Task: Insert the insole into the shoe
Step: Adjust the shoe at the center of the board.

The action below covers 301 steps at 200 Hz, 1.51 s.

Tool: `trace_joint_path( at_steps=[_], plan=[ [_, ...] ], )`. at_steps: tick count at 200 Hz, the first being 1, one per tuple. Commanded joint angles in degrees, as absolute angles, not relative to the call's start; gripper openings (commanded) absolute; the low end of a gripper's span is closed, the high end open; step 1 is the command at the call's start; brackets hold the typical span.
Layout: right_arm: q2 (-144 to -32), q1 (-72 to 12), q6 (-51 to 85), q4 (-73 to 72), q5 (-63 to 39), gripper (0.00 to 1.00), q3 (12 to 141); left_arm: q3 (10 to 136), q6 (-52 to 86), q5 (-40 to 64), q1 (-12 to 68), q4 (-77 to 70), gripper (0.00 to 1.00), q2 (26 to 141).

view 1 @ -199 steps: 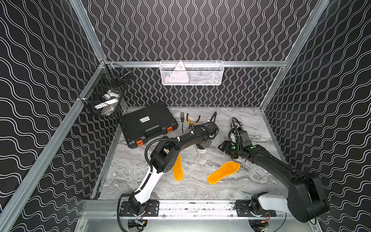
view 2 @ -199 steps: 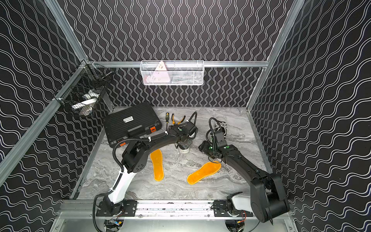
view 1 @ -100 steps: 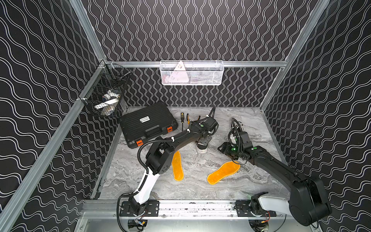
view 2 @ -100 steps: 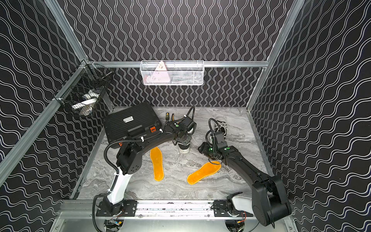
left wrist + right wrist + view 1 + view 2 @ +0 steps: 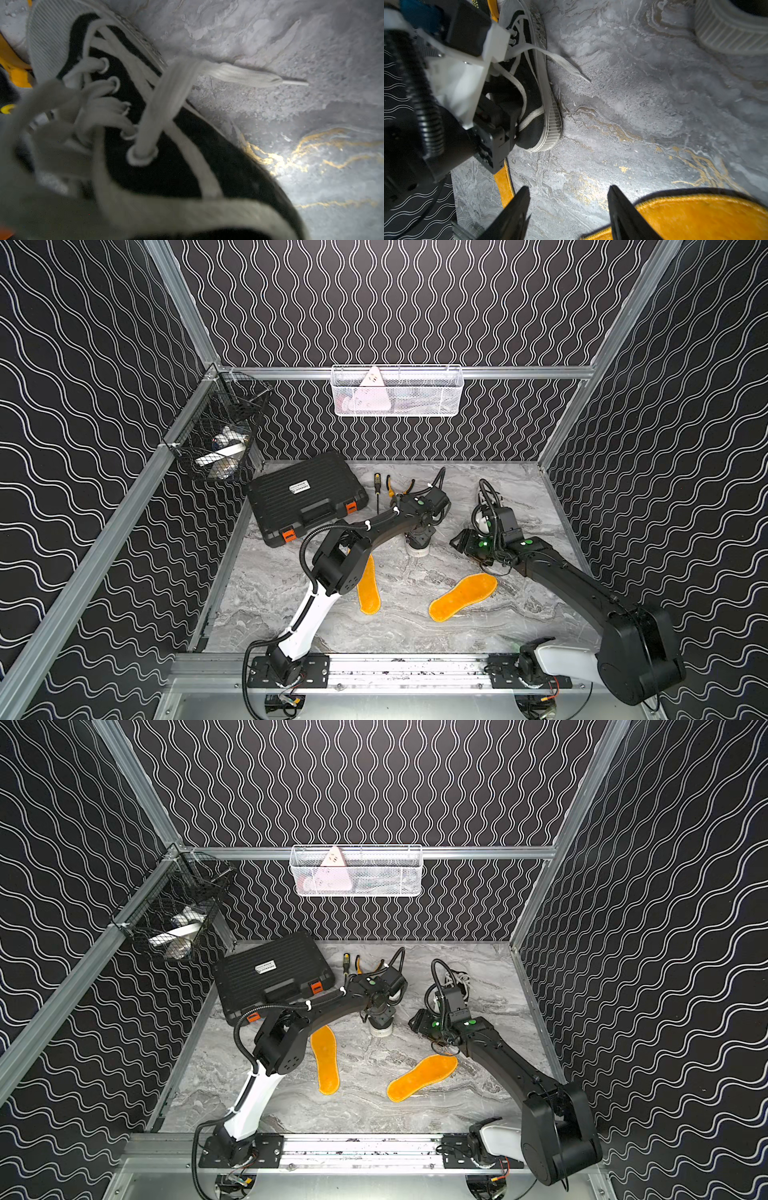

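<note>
In both top views the left arm (image 5: 386, 524) stretches across the worktop (image 5: 407, 635) and hides most of the black shoe (image 5: 417, 549). The left jaws sit on top of the shoe, and I cannot tell whether they are spread or pinching. An orange insole (image 5: 369, 589) lies near them, partly hidden by the elbow. A second insole (image 5: 463, 597) lies near the right jaws. Beyond the left jaws are a screwdriver (image 5: 377, 489), pliers (image 5: 390, 486) and a tool case (image 5: 299, 497).

In the left wrist view the blurred shoe fills the view, with one lace (image 5: 239, 74) trailing over the worktop.

In the right wrist view the right jaws stand spread and empty over bare worktop. The second insole is just beside one of them, the left jaws are ahead at the shoe's heel end, and a second shoe (image 5: 724, 35) lies farther off.
</note>
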<state>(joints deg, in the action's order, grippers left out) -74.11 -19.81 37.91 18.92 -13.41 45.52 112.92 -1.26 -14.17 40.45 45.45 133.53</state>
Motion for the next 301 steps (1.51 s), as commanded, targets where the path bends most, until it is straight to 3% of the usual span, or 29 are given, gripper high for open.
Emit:
trace_joint_path(
  at_steps=[1,30,75,101,154,224,301],
  plan=[
    [-74.57,-19.87,37.84,18.72,-13.88,0.63,45.88,114.03,-1.96,-15.13,39.83,44.09,0.46,134.44],
    [-75.19,-19.95,38.08,17.96,-14.19,0.62,45.87,115.56,-2.29,-15.47,39.75,42.47,0.5,136.04],
    [-75.15,-20.04,37.82,18.06,-14.57,0.62,45.88,116.65,-1.55,-14.65,38.74,41.13,0.47,138.98],
    [-75.08,-20.04,37.62,18.28,-14.58,0.61,45.7,116.16,-0.45,-12.72,38.3,40.87,0.26,139.66],
    [-74.09,-20.1,37.0,19.4,-14.41,0.6,45.26,114.36,1.76,-9.86,38.16,40.9,0.0,137.43],
    [-72.74,-20.04,37.11,20.32,-13.38,0.6,42.8,104.11,10.55,-0.94,38.96,39.78,0.0,127.09],
    [-69.63,-20.43,38.77,21.36,-14.38,0.6,40.79,95.91,22.04,-3.46,44.97,38.42,0.0,118.12]
  ],
)
